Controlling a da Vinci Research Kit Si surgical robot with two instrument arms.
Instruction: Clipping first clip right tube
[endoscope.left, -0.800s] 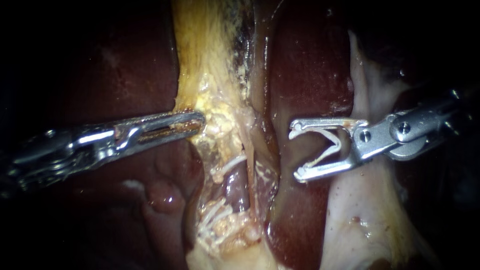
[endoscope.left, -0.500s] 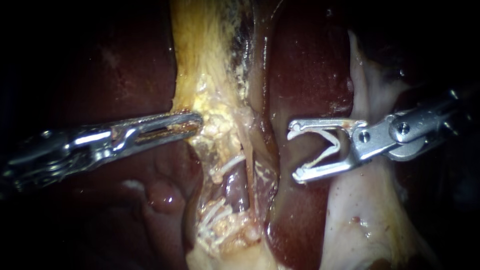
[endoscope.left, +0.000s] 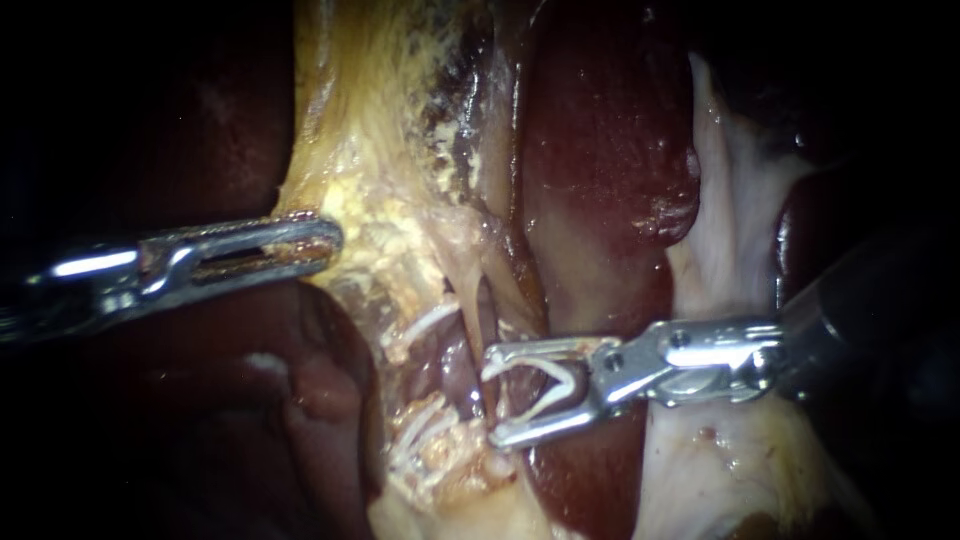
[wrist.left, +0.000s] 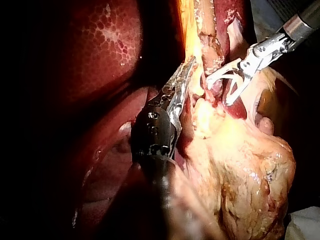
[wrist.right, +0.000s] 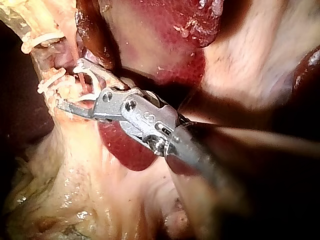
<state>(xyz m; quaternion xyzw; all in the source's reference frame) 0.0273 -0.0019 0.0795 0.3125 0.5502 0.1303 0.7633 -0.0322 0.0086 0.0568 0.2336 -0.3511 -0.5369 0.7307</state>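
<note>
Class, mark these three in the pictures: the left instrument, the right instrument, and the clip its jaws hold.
left instrument (endoscope.left: 333, 238): endoscope view, jaw tips, shut on yellow tissue (endoscope.left: 385, 225).
right instrument (endoscope.left: 490, 400): endoscope view, midway between jaw tips.
clip (endoscope.left: 572, 382): endoscope view, its white bend.

Now the right instrument (endoscope.left: 492, 397) drops toward seven o'clock, its jaws carrying the clip (endoscope.left: 560, 385) up to the tubes (endoscope.left: 470, 300); the left instrument (endoscope.left: 333, 238) hauls the yellow tissue (endoscope.left: 380, 230) toward nine o'clock.

Dark red-brown liver (endoscope.left: 600, 150), showing a pale honeycomb mottling in the left wrist view. Yellow fatty tissue (endoscope.left: 390, 230) flecked with cream crumbs. The left instrument (endoscope.left: 330, 240) and right instrument (endoscope.left: 492, 397) are shiny silver. The clip (endoscope.left: 568, 378) is white.
</note>
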